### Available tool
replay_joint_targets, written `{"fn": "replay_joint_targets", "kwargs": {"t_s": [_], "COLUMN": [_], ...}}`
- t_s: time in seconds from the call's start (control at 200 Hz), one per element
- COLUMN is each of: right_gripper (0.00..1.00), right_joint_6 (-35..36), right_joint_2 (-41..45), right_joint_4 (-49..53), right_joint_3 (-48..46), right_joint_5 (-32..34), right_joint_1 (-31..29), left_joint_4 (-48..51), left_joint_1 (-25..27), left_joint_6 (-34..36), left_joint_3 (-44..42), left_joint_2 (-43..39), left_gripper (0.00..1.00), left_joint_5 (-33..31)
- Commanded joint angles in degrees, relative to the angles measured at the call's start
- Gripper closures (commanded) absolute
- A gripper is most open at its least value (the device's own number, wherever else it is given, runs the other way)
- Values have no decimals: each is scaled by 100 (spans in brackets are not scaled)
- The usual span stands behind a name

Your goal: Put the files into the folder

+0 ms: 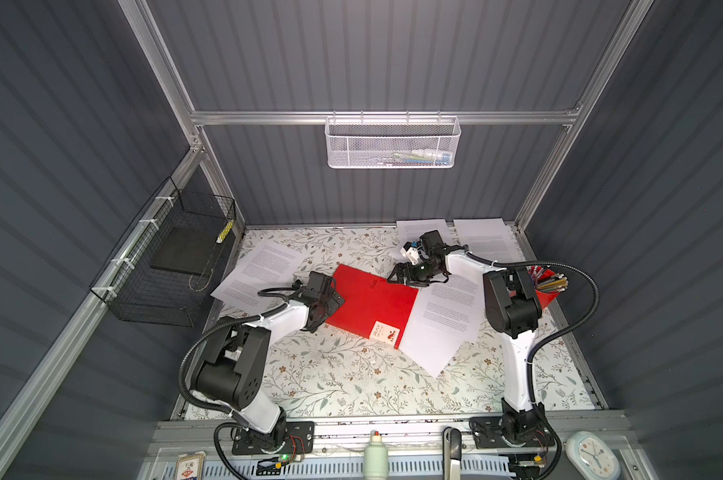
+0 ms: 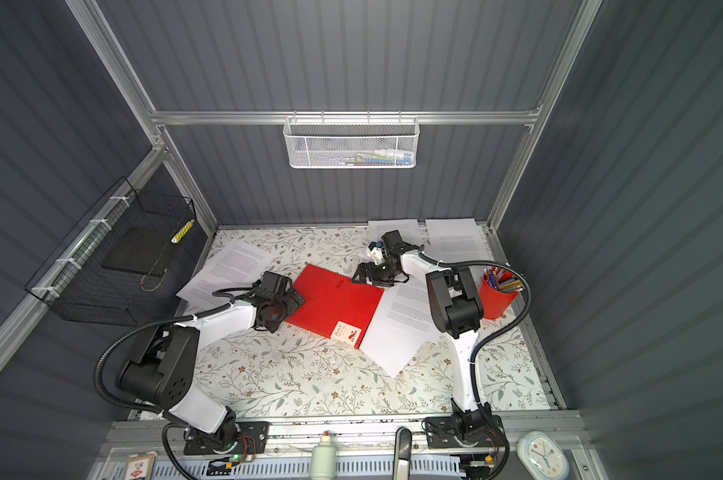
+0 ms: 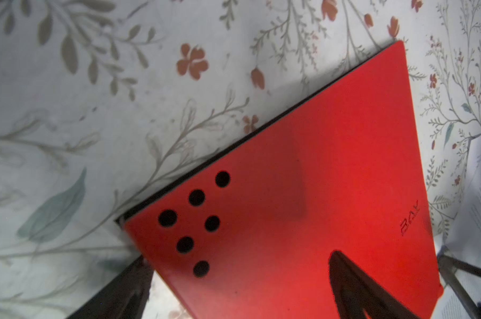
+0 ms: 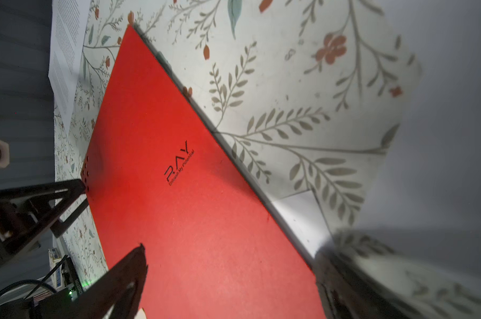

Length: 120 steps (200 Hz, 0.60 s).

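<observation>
while the folder (image 1: 368, 303) lies shut, red side up, in the middle of the table (image 1: 351, 386), we list the files (image 1: 438, 320) as loose: two overlapping at its right edge, one to its left, two at the back, none inside. left gripper (image 3: 238, 256) and right gripper (image 4: 234, 248): both agape, holding nothing, each straddling a folder edge. risk: jaws skid on the flat cover and shove it into the neighbouring sheets, creasing them. unseen: the inside, and whether those sheets run beneath; one right finger is blurred.

Both top views look down on the whole surface (image 1: 335, 374); both wrist cameras sit close, sharing the folder (image 3: 316, 165) just beyond their jaws.
</observation>
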State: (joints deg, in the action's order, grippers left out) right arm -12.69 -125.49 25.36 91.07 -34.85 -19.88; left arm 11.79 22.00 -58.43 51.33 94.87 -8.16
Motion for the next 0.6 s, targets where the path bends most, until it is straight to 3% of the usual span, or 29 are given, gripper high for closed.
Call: {"fn": "replay_joint_targets", "kwargs": {"t_s": [0.0,0.17,0.295,0.455,0.595], "right_gripper": [5,6,5,5,5], "right_joint_6": [-41,-145,-439,-518,-642], "right_joint_2": [569,1128,1488,1345,1273], "right_joint_4": [455,267,-271,-204,-246], "right_joint_3": [-567,-1254,-1743,-1540,-1412], "right_joint_5": [-139,-552,-263,-34,-28], "right_joint_1": [-47,-42,-40,-18,-7], "left_joint_4": [789,697,275,-285,159], "left_joint_1": [-3,-3,3,-11,-11], "left_joint_6": [718,1297,1129,1177,941], "left_joint_3": [429,1086,919,788,810], "left_joint_2": [746,1414,1399,1225,1142], "left_gripper": [0,0,0,0,0], "left_joint_5": [-152,167,533,1002,676]}}
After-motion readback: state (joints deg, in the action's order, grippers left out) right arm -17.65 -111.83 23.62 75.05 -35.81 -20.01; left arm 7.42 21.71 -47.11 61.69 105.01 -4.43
